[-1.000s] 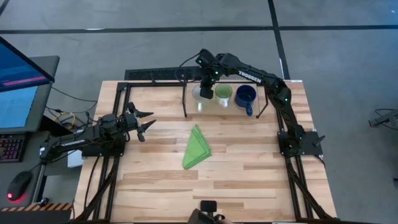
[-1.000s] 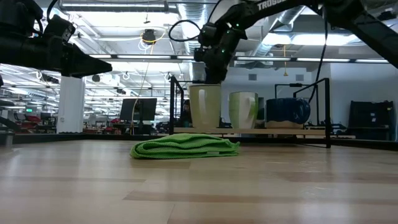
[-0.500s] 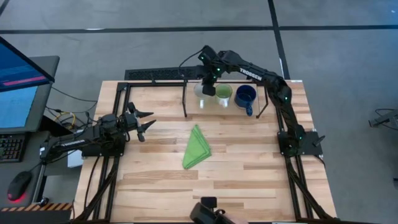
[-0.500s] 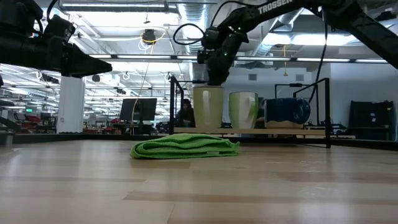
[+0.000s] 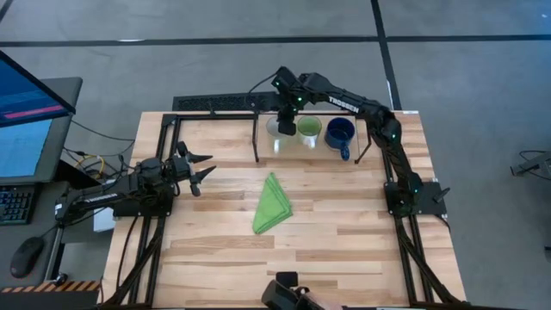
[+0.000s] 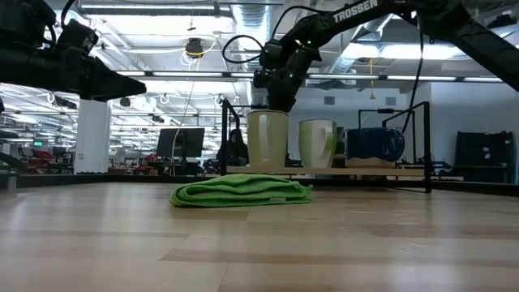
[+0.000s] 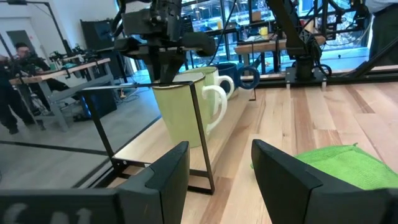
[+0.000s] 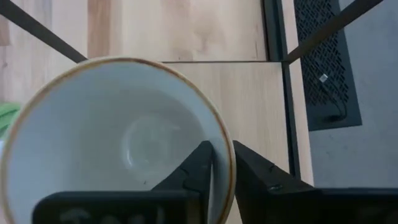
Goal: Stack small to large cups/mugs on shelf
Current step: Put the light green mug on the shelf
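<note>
Shifted a touch left since half a sec ago, white ceramic mug (image 6: 267,139) stands on light wooden shelf strip (image 5: 303,147) w/ thin black posts, right gripper (image 8: 219,163) pinching its rim, one finger inside, one outside. L to R: left gripper (image 5: 201,169) waits over table's left side, fingers (image 7: 166,175) apart, holding nothing; folded green cloth (image 5: 273,204) mid-table; on shelf, white mug, then light green ceramic mug (image 5: 310,128) just beside it, then dark blue ceramic mug (image 5: 339,133).
</note>
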`<control>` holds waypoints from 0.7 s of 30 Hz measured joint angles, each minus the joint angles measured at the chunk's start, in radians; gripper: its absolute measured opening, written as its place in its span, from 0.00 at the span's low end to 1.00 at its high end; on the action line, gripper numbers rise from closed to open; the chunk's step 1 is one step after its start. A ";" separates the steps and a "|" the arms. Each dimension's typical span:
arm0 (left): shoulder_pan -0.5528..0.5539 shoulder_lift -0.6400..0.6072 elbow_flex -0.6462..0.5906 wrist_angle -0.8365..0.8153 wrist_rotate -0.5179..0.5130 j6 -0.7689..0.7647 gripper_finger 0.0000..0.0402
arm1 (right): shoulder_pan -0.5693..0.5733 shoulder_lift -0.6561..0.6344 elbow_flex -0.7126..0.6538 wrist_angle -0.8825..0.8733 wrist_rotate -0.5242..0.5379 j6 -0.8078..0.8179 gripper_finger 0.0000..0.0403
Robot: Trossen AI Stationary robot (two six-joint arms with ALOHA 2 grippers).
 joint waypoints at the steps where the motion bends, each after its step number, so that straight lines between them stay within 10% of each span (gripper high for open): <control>1: 0.000 0.000 0.000 0.000 0.000 0.000 0.41 | 0.000 0.002 -0.001 0.003 0.004 0.000 0.20; 21: 0.000 0.000 0.000 0.000 0.000 0.005 0.41 | 0.026 0.003 -0.002 0.053 0.078 -0.059 0.23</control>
